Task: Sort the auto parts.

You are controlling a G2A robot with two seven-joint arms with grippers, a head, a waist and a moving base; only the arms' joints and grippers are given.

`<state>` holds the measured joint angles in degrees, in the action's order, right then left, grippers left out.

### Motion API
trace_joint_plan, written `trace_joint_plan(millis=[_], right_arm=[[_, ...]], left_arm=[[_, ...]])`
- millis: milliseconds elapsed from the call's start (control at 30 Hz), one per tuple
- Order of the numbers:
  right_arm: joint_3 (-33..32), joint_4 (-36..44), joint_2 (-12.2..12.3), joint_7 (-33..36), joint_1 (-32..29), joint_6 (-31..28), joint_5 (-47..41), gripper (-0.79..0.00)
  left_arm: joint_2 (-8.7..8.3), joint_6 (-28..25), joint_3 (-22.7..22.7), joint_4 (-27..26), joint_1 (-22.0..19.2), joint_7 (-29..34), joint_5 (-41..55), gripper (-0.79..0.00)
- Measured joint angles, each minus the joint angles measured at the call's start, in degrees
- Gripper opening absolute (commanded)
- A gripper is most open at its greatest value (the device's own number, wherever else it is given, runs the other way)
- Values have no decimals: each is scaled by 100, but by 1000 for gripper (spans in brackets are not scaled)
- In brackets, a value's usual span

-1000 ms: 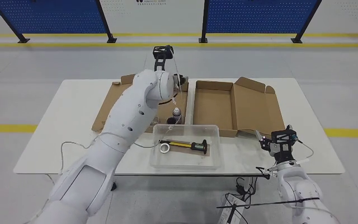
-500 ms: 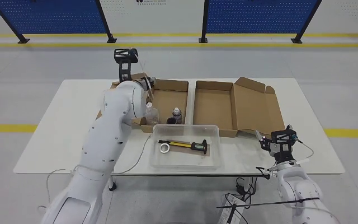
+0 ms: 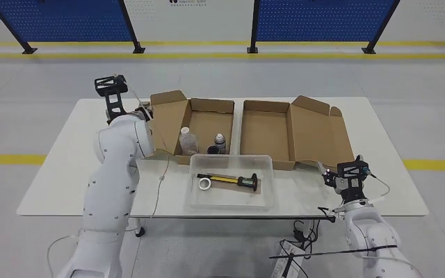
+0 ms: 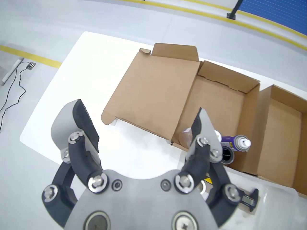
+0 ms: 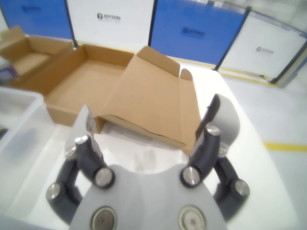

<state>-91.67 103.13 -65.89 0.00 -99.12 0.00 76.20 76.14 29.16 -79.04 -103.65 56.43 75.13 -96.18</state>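
Read the top view as a dial, with 12 on the side away from the robot.

The white table carries everything. Two open cardboard boxes sit side by side at its far middle. The left box is at 11, with its lid raised toward 9. The right box is at 1, with its lid spread toward 3. A clear tray sits at 6, just beside the boxes' near walls.

The left gripper hangs above the table's 10 o'clock corner, beside the left box's lid. Its jaws are spread wide and hold nothing. The right gripper sits at 4, near the right box's lid. It too is wide apart and has hold of nothing.

A clear bottle stands upright in the left box, in the 7 o'clock corner. A spray can stands upright toward 5, against the near wall. A dark cup is just beside the can at its 8.

A caliper lies across the middle of the tray, running from 9 to 3. A tape roll lies flat at the tray's 8, just beside the caliper's end.
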Motion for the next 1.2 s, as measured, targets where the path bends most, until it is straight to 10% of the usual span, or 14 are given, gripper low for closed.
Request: trace_joint_plan(millis=[600, 1200], right_arm=[[1, 44, -11, 76, 25, -62, -178, 0], [315, 1504, -48, 2063, 324, -745, -1499, 0]], left_arm=[[91, -221, -565, -31, 196, 221, -424, 0], [91, -221, -565, -31, 196, 221, -424, 0]])
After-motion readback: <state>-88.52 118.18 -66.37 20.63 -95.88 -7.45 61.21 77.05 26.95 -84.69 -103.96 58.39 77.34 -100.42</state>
